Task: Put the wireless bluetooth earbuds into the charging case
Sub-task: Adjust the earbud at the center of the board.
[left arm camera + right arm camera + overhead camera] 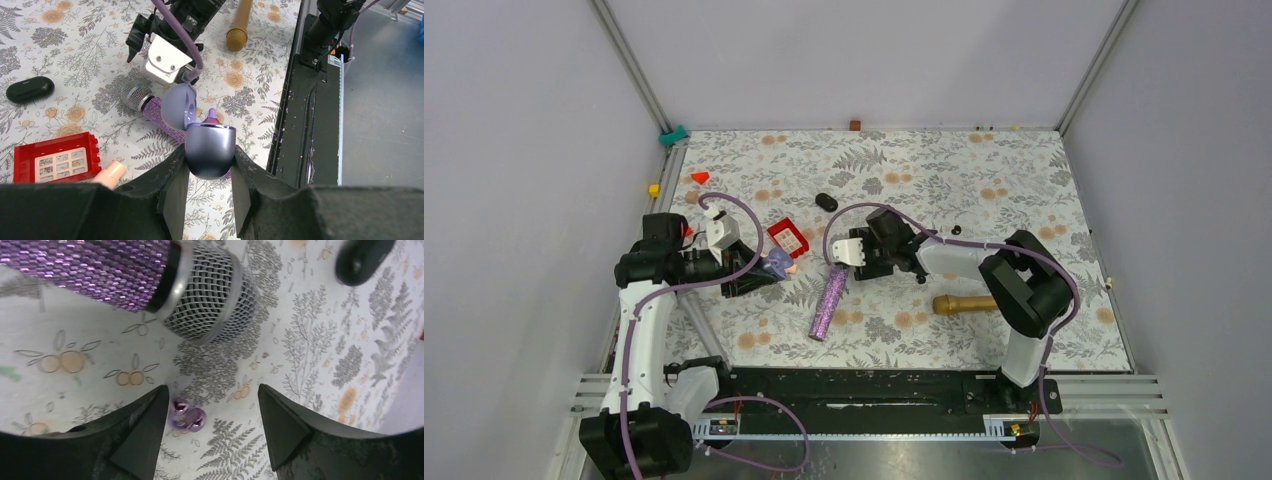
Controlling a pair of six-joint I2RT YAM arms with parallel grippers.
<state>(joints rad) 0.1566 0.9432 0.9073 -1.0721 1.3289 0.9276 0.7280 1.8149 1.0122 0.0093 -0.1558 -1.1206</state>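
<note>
Left hand (210, 162) clamped tight, right hand (212, 407) spread wide

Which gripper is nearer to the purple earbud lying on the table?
Right. The right gripper stands open around the earbud; the left gripper is off to the side, holding the case.

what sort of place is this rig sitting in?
Most likely a lab robot cell, not a home: plain grey walls on aluminium frame posts, a left arm and right arm bolted to a base rail, and a floral table cover strewn with props like a purple glitter microphone.
</note>
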